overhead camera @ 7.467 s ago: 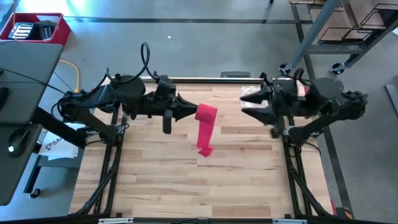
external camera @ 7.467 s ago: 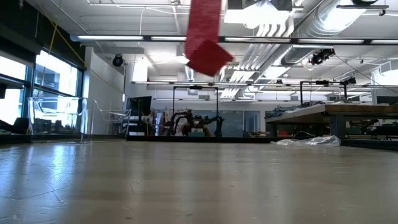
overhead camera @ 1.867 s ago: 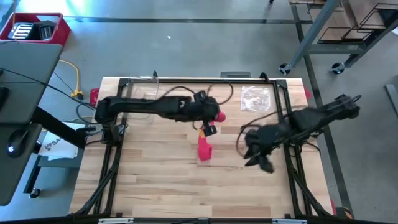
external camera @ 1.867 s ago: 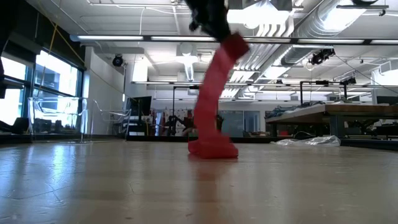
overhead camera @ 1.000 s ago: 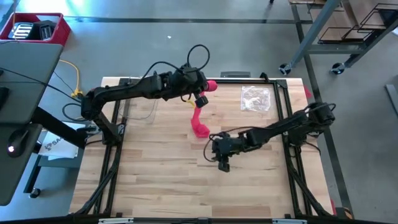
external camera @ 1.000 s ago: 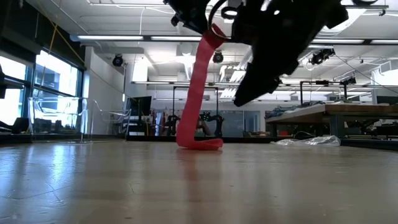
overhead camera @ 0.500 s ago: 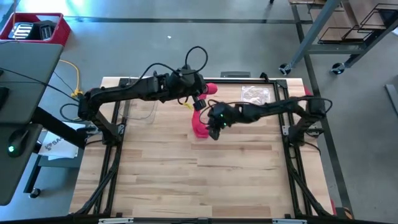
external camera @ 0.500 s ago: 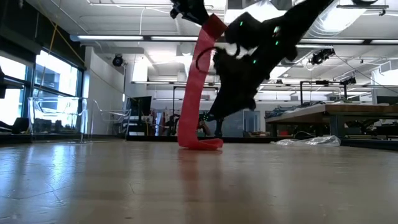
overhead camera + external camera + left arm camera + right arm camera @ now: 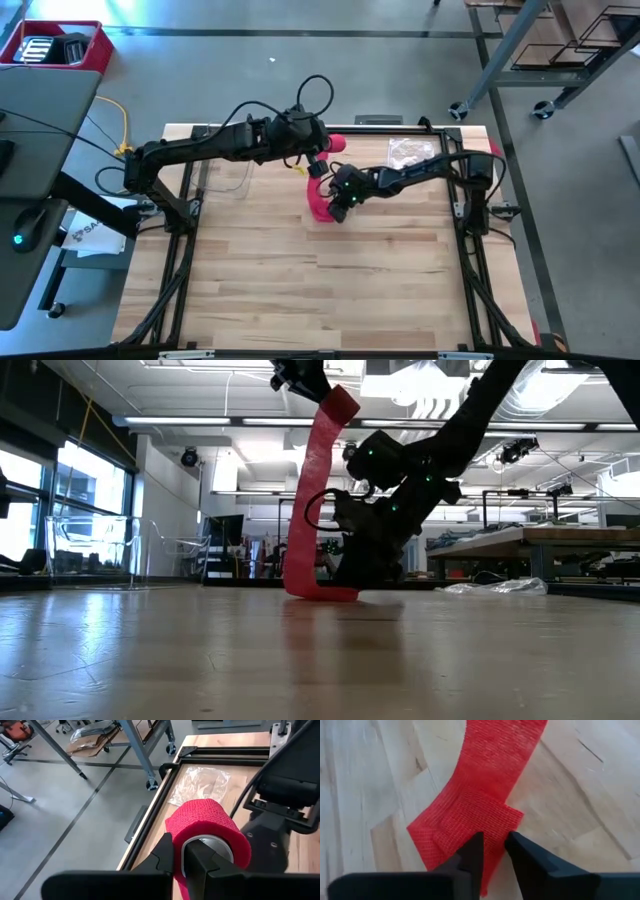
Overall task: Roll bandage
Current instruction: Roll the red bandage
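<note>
right gripper closes in on the bandage's loose end

the left gripper (image 9: 181, 857) stays pinched on the red bandage (image 9: 313, 500) roll, held high near the far edge of the wooden table (image 9: 250, 280), with the strip hanging down to a folded tail lying on the boards. a second ago the right gripper (image 9: 492, 847) sat nearer the table's front; it has since swung in to that tail, fingers narrowing to a slim gap around the fold's edge, whether gripping yet i cannot tell. judged, the tail is about to be caught for rolling. only the left wrist view shows the roll's hollow core and the crinkled plastic bag (image 9: 200, 784) beyond the roll; the right wrist view alone shows the folded layers.
</note>
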`<control>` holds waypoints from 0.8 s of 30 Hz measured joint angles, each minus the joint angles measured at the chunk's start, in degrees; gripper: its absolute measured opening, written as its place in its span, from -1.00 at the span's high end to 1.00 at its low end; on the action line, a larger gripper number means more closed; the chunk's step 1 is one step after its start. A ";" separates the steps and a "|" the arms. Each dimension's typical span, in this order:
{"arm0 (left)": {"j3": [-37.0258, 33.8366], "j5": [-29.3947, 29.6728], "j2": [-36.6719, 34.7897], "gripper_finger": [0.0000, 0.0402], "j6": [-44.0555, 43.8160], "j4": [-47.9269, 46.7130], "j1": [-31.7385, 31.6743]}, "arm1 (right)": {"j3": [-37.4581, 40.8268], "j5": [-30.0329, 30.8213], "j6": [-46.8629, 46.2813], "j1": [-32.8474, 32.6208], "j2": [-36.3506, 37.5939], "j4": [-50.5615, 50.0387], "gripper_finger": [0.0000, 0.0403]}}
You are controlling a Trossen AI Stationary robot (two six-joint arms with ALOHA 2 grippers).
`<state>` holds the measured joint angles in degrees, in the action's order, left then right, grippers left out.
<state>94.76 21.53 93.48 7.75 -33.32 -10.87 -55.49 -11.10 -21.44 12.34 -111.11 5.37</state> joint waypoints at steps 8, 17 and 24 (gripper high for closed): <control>0.02 0.38 -0.01 0.94 -0.02 -1.13 -0.64 | -0.04 2.71 1.04 -3.06 0.01 -0.15 0.96; -0.56 7.51 0.01 0.94 0.00 -7.70 -3.59 | 0.05 6.09 0.84 -12.02 13.22 -10.78 1.00; -3.98 7.69 0.10 0.94 -1.34 -5.66 -4.49 | 0.03 14.04 -4.37 -22.77 25.48 -23.40 1.00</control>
<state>90.78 29.21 93.57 6.41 -38.98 -15.35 -55.46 2.94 -25.81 -10.43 -85.63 -18.04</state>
